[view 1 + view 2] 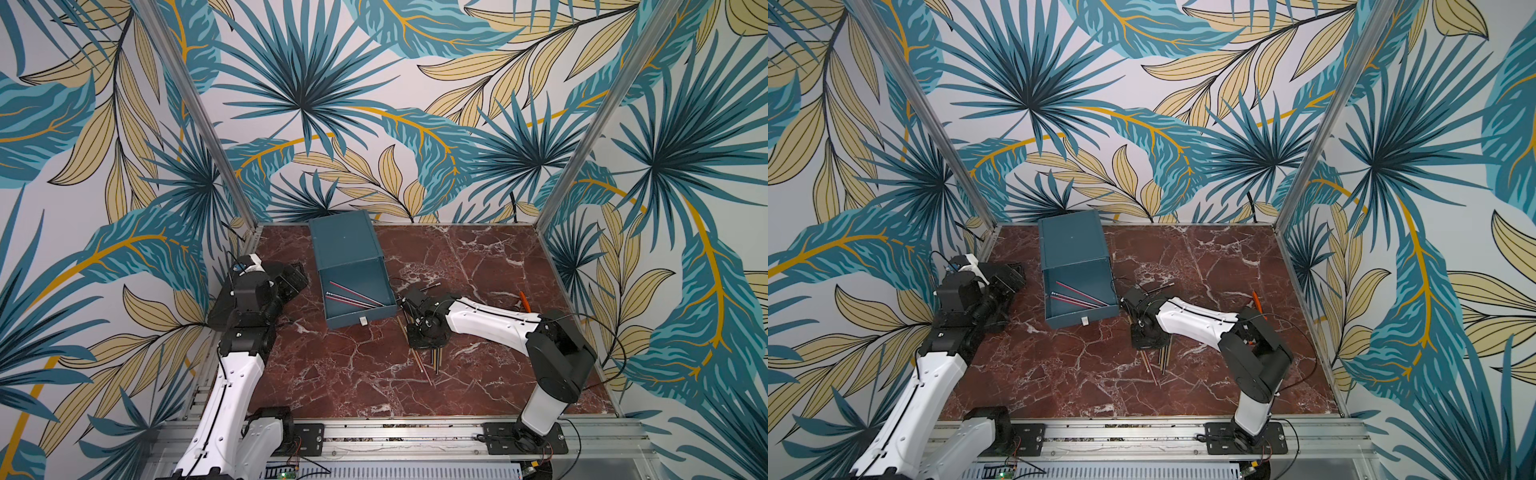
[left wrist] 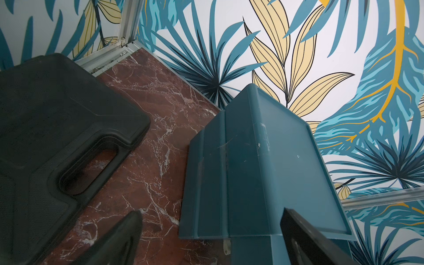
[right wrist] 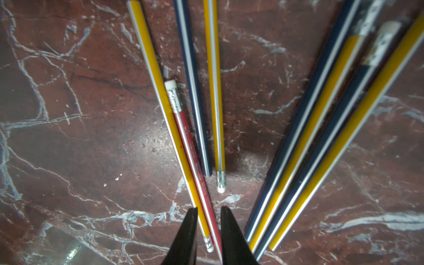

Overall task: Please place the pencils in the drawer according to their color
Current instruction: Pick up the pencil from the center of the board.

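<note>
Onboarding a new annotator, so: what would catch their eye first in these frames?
The loud palm-leaf wallpaper on the walls, then the teal cabinet at the back of the red marble table, one drawer pulled open with red pencils inside. Beside it the right gripper is down over a fan of pencils, jaws straddling a red pencil and a yellow pencil.

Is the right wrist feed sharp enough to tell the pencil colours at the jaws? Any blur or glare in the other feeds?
Right wrist view: the red pencil and yellow pencil beside it read crisply at the right gripper; the edge pencils smear. Left wrist view: left gripper blurred, drawer cabinet sharp. In both top views: even light, loose pencils tiny.
</note>
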### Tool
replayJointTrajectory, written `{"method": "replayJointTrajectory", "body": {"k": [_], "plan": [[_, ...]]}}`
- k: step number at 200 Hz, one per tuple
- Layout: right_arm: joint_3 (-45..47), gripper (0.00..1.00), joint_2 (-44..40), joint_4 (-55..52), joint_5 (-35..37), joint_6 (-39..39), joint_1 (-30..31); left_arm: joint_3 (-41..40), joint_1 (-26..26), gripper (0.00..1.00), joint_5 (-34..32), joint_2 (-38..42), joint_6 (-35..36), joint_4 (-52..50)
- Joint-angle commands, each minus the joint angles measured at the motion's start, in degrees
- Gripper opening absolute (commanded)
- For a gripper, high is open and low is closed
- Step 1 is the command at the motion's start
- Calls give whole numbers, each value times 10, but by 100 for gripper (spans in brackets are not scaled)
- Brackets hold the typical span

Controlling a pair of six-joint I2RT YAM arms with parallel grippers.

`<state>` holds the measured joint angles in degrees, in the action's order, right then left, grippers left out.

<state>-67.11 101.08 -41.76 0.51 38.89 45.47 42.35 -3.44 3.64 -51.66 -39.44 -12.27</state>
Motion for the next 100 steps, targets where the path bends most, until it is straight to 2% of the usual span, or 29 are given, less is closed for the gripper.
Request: {"method": "replayJointTrajectory", "body": {"k": [1, 74, 78, 100], "plan": [[12, 23, 16, 4, -11, 8, 2, -9, -9, 100, -1, 0, 0, 11], [15, 23, 33, 5, -16, 8, 2, -9, -9, 100, 5, -5, 0, 14], [15, 23, 33, 5, -16, 8, 18, -9, -9, 100, 5, -5, -1, 15], [17, 23, 33, 4, -16, 10, 21, -9, -10, 100, 6, -5, 0, 15]]}}
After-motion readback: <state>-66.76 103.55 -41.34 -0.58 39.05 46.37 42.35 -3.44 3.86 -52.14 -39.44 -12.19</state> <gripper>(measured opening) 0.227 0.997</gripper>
